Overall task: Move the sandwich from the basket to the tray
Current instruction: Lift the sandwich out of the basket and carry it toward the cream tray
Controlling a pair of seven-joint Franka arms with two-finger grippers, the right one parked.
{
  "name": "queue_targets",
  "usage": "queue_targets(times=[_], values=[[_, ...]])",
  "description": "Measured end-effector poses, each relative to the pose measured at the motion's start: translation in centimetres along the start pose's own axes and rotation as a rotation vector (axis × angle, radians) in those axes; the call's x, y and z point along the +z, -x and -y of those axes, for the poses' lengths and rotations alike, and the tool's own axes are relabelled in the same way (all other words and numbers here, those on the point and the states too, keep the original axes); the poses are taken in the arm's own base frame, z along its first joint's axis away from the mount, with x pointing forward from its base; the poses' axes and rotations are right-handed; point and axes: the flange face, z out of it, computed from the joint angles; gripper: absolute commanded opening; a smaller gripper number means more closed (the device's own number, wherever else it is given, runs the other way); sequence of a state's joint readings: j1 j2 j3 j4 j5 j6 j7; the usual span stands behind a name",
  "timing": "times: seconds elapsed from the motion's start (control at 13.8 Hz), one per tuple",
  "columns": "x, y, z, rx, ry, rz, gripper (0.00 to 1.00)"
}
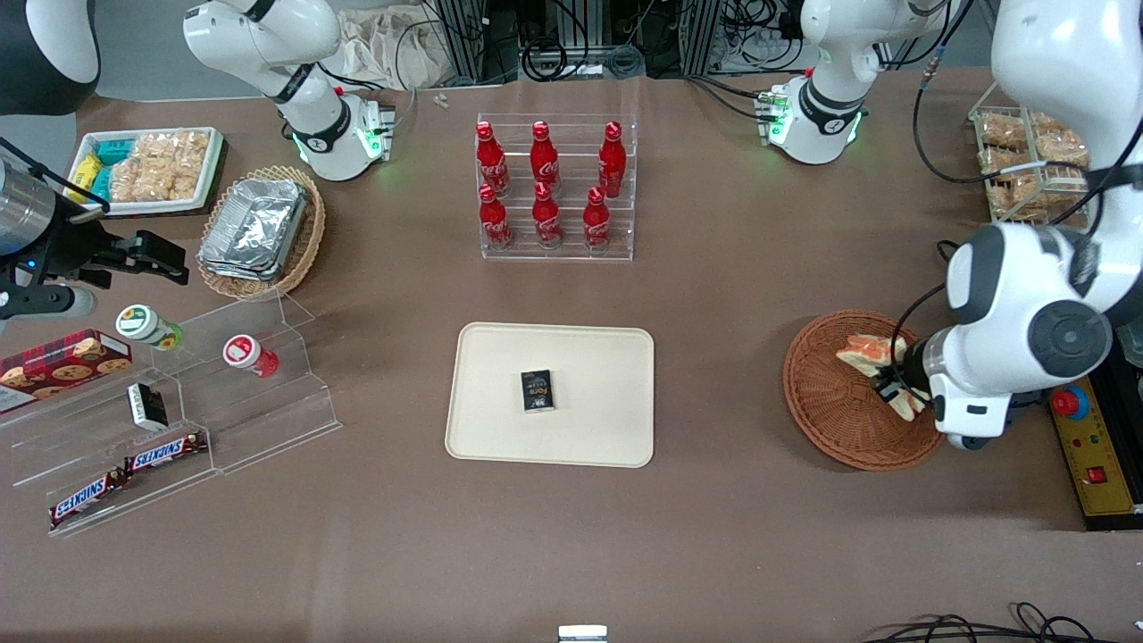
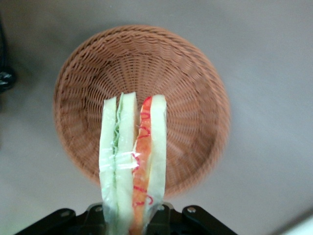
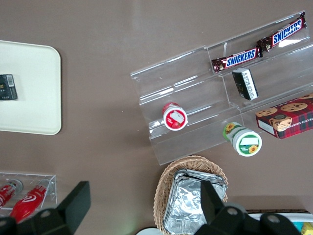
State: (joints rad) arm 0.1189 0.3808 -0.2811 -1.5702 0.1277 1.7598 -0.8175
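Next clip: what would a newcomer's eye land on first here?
Probably the sandwich, a wrapped white-bread wedge with orange and green filling, gripped in the left gripper above the round reddish-brown wicker basket at the working arm's end of the table. Next, the cream tray mid-table, holding only a small dark box, and the red Coca-Cola bottles in a clear rack farther from the front camera.
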Motion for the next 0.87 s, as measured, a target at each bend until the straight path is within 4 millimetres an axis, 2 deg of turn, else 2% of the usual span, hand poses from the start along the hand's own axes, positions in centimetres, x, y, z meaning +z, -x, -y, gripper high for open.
queue_targets(times=[0.07, 0.14, 0.22, 0.29, 0.36, 0.51, 0.65, 0.87], values=[[-3.3, 1.5, -1.2, 0.033, 0.009, -0.001, 0.0], [-5.6, 3.1, -2.5, 0.076, 0.025, -0.006, 0.0], [-7.0, 4.9, -4.0, 0.132, 0.044, -0.011, 0.0], [-7.6, 6.8, -5.7, 0.186, 0.06, -0.01, 0.0], [-7.3, 8.8, -7.5, 0.237, 0.065, 0.003, 0.0], [-5.1, 12.1, -11.1, 0.324, 0.06, 0.036, 0.0], [-1.9, 15.4, -15.4, 0.401, 0.075, 0.051, 0.0], [5.0, 19.7, -21.1, 0.495, 0.092, 0.088, 0.01]])
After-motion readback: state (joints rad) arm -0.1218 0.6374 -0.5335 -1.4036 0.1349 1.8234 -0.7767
